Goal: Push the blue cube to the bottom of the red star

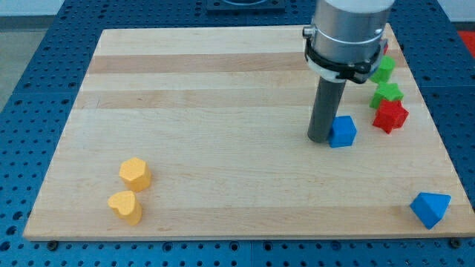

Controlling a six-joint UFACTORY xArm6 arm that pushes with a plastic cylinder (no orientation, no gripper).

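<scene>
Now my tip (321, 139) touching blue cube (343, 132), left of red star (390, 116).

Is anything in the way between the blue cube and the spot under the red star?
Nothing visible blocks it. My tip sits right against the blue cube on the view's left. The board below the red star shows no block; the other blue block lies far lower.

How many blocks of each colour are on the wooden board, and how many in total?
Blue: 2, the blue cube beside my tip and a blue block at the view's bottom right.
Yellow: 2.
Green: 2.
Red: 1 clear, the red star; a red bit behind the arm may be another.
Total: 7 clear.
</scene>
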